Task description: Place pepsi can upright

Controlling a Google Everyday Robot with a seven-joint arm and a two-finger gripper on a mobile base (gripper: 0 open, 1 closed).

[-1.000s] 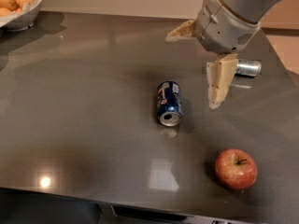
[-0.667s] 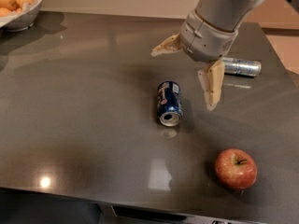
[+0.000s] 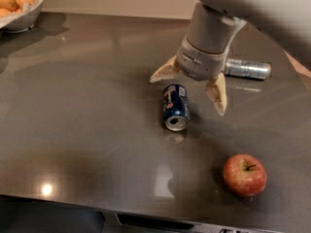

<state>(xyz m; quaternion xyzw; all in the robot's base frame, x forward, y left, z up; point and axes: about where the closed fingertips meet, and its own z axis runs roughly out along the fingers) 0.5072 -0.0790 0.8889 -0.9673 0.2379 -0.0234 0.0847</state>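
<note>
One pepsi can (image 3: 175, 107) is your concern. It lies on its side near the middle of the table (image 3: 87, 110). Its long axis runs from the far side toward the near edge, and the silver top with the opening faces the near edge, turned slightly to the right in the camera view.

The gripper (image 3: 188, 92) sits over the can's far end, a touch to the right of its centre line. It is spread wide and holds nothing. One finger reaches out past the can's far left corner, and the other hangs down just beside its right flank. The line between the two tips therefore crosses the can's axis at a slant rather than squarely. I judge the fingers are above the can and clear of it, though the height is hard to read from this view.

If you mean to close across the body, you would probably need the wrist squared to the can and brought toward its middle.

Compared with a second ago, the gripper has come left from over the silver can (image 3: 247, 68), which lies on its side well to the right on the far part of the table. The wrist has also turned, so the fingers now bracket the pepsi can instead of hanging beside it. The can itself has not shifted, and neither has the apple (image 3: 244, 174) near the front right. The bowl (image 3: 22, 22) of fruit in the far left corner is well apart from all this.
</note>
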